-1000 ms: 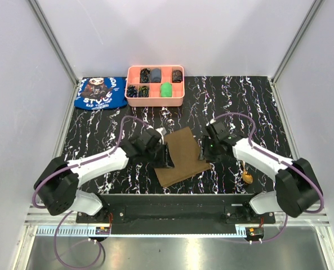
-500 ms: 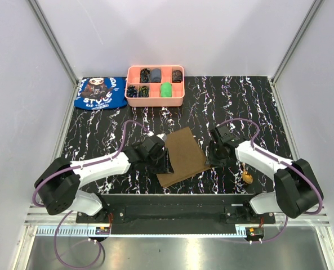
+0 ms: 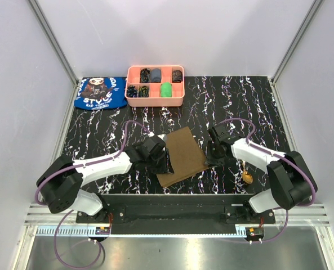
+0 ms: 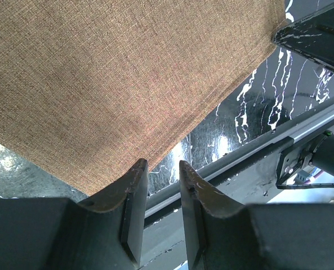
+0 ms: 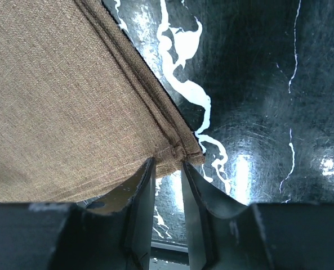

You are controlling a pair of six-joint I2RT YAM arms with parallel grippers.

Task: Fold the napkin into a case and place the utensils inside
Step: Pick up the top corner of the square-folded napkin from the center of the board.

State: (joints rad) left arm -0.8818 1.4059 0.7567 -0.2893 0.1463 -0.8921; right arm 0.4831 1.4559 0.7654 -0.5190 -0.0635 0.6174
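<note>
The olive-brown napkin lies folded into a tilted rectangle at the middle of the black marbled table. My left gripper is at its near-left edge. In the left wrist view the cloth ends just beyond the left gripper, which is open by a narrow gap with only table showing through it. My right gripper is at the napkin's right corner. There the hemmed corner lies at the tips of the right gripper, also open and narrow. A gold-brown utensil lies right of the right gripper.
A pink compartment tray with dark and green small items stands at the back. The blue printed cloth lies to its left. The table's metal front rail runs just past the napkin's near edge. White walls enclose three sides.
The napkin, flat a second ago, still lies flat. My left gripper slid toward its near corner. My right gripper's jaws narrowed and shifted slightly toward the right corner.
</note>
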